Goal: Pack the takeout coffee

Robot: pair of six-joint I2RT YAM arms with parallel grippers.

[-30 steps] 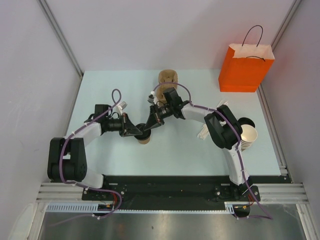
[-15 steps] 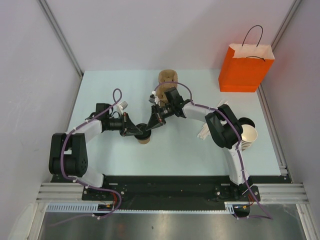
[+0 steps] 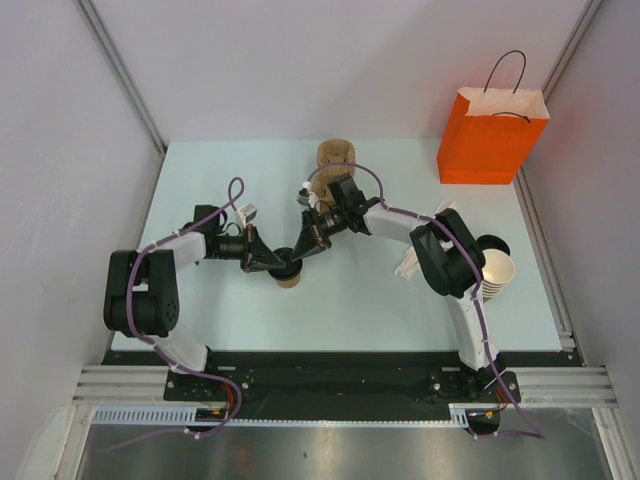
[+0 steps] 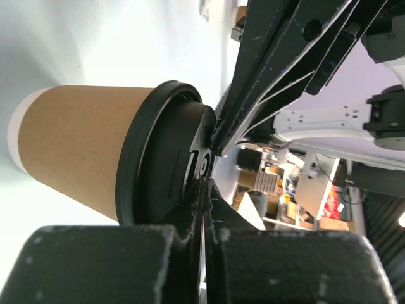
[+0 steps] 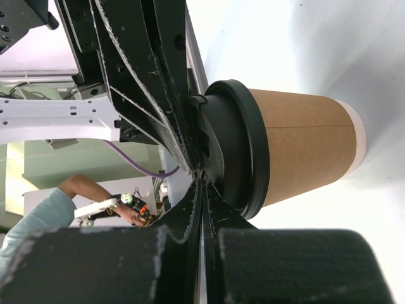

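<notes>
The pale, smooth bench (image 3: 350,310) fills the middle of the top view. At its upper right stands an orange paper bag (image 3: 490,140), flat-sided with thin dark loop handles; what is in it cannot be seen. At top centre sits the brown moulded-pulp carrier (image 3: 336,153), rough and rounded, partly hidden by the right arm. At the right edge a stack of lidless tan paper cups (image 3: 496,272) shows a cream inside. The takeout coffee (image 3: 289,279), a tapered kraft cup with a glossy black domed lid, stands on the bench at centre. The left pincer (image 4: 205,180) and right pincer (image 5: 201,177) are both closed, their tips against that lid.
</notes>
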